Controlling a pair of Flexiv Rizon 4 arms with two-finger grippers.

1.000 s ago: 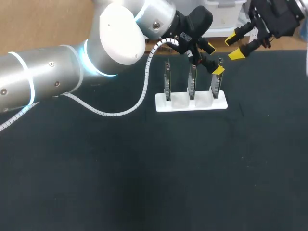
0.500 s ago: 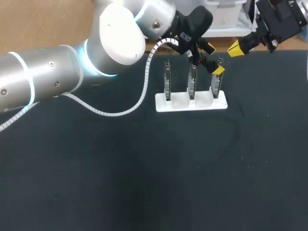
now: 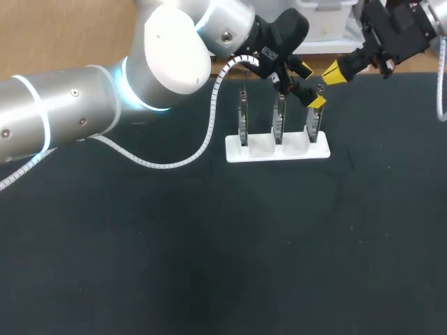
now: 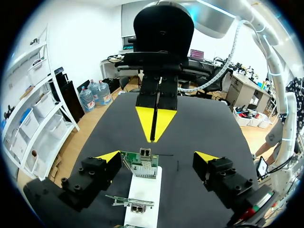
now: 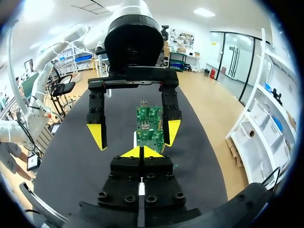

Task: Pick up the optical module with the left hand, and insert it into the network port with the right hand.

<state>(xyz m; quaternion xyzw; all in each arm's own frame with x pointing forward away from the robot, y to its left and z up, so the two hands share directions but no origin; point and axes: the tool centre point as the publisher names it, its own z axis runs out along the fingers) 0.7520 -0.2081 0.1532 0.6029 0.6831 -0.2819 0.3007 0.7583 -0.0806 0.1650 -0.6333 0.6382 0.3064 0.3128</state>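
A second ago the right end effector (image 3: pixel 334 72) had its yellow tips apart. Now they are pressed together with nothing I can see between them, and it has slid closer to the white holder (image 3: pixel 276 150) on the counter (image 3: pixel 209 244). The left end effector (image 3: pixel 308 85) has stayed put and open, one finger on each side of the end board (image 3: pixel 312 124) with its port (image 4: pixel 145 154) on top; I cannot spot the optical module by itself, so the pick-up looks not done yet.

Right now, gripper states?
Left gripper: open, board between its fingers, not gripped.
Right gripper: closed, nothing visible in it.
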